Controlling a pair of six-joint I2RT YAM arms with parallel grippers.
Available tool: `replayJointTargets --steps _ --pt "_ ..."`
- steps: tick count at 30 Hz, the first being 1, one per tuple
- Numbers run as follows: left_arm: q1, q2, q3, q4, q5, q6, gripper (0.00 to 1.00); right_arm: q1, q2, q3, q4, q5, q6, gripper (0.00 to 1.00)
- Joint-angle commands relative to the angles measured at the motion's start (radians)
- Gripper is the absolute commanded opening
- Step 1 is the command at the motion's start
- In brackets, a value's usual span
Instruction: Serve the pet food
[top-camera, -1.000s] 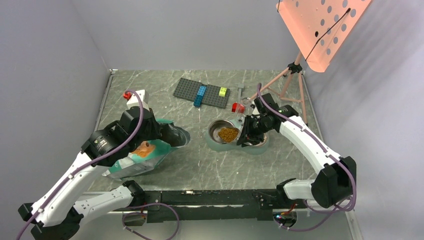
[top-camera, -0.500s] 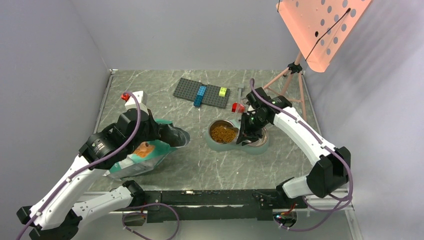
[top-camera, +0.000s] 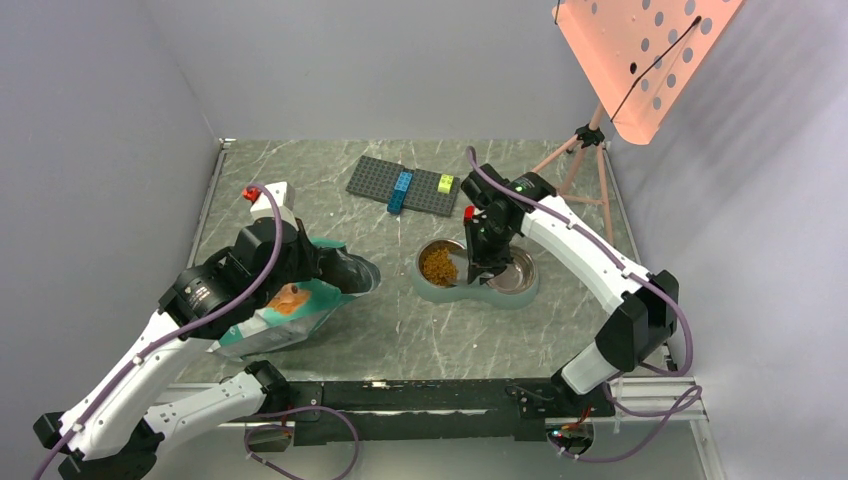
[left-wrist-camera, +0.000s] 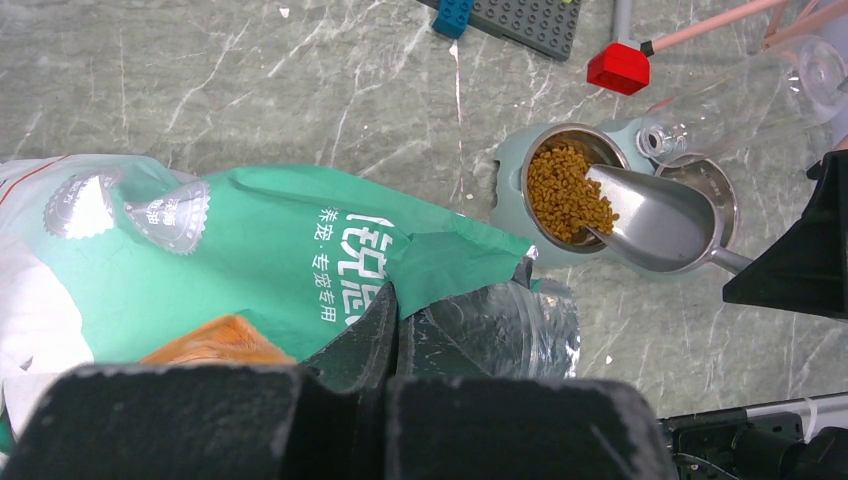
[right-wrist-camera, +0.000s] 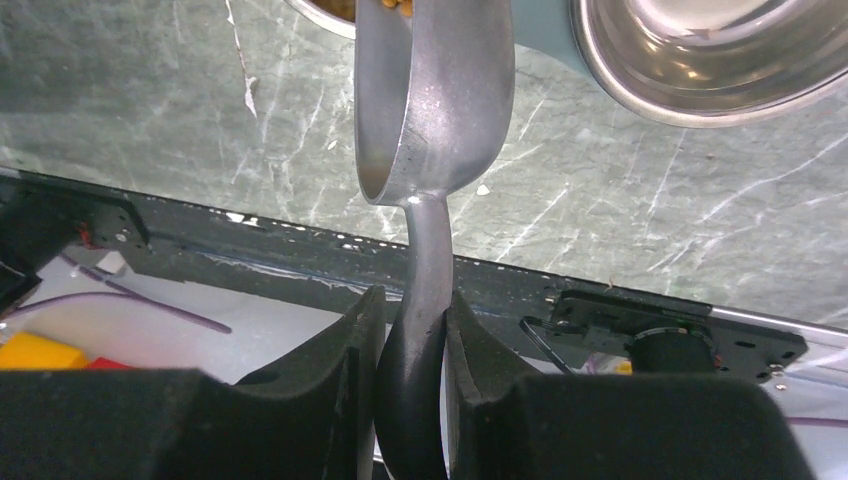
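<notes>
Pet food lies just beyond our scoop's mouth.
Right gripper clamps its handle; left gripper pinches the pouch.

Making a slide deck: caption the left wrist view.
Tilted scoop over the kibble in the bowl; left gripper pinches the teal pouch.

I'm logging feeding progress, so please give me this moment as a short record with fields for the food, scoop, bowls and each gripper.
pet food: heaped in the left half of the twin dish
right bowl: empty
scoop: tilted, mouth at the food, looks nearly emptied
right gripper: shut on the scoop handle
left gripper: shut on the pouch near its opening
</notes>
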Motion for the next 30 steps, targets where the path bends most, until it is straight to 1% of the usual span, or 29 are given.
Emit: replayJointTargets --steps 1,6,13,21,26,28,30 --pt "-0.001 -0.014 0.024 0.106 -0.021 0.003 0.00 0.051 0.019 0.106 -0.096 0.108 -0.009 0.00" --pt "0.000 -0.005 0.029 0.101 -0.016 0.003 0.00 0.095 0.036 0.149 -0.132 0.192 -0.016 0.00" --pt "-0.001 0.008 0.036 0.094 -0.003 -0.002 0.00 0.131 0.052 0.198 -0.187 0.267 -0.027 0.00" --pt "0.000 0.035 0.045 0.100 0.048 -0.019 0.00 0.136 0.016 0.166 -0.146 0.263 -0.048 0.00" --pt "0.000 0.062 0.053 0.104 0.093 -0.024 0.00 0.136 -0.028 0.197 -0.160 0.280 -0.067 0.00" --pt "-0.001 0.071 0.047 0.103 0.105 -0.041 0.00 0.135 -0.069 0.186 -0.119 0.254 -0.101 0.00" --pt "-0.001 0.071 0.032 0.118 0.117 -0.057 0.00 0.125 -0.141 0.157 -0.063 0.195 -0.124 0.00"
